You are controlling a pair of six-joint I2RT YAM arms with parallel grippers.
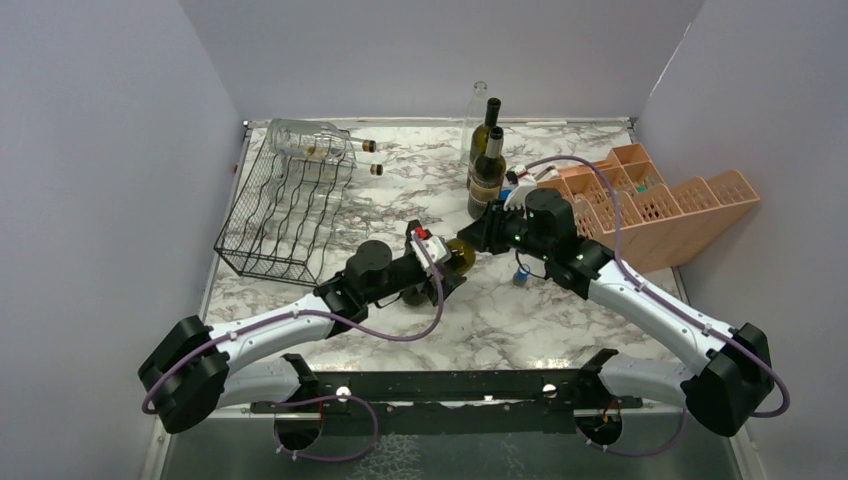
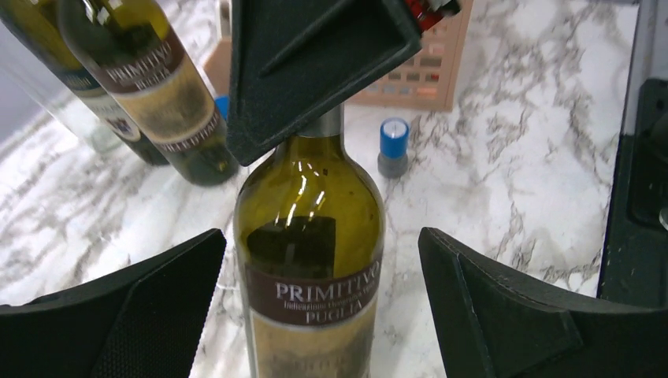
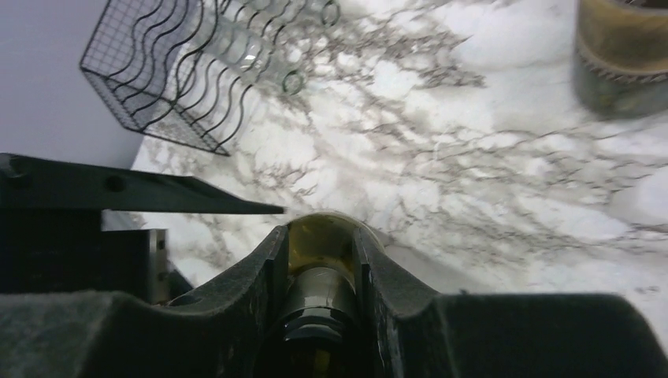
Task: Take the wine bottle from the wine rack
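As R claw [image 3: 319, 236] pinches bottle [image 1: 461, 255] by neck, L claw [image 2: 321, 244] gapes wide round its body, no contact | bottle off rack [image 1: 285, 205], btwn arms over mid table [image 1: 520, 310] | prob. handover, R carries wt

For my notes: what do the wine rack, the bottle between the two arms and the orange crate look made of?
The wine rack looks like thin black wire, probably coated metal; its wavy mesh is see-through. The wine bottle looks like olive-green glass, glossy with sharp reflections; its label resembles matte paper. The crate is salmon-orange, likely moulded plastic, with even matte colour and gridded walls.
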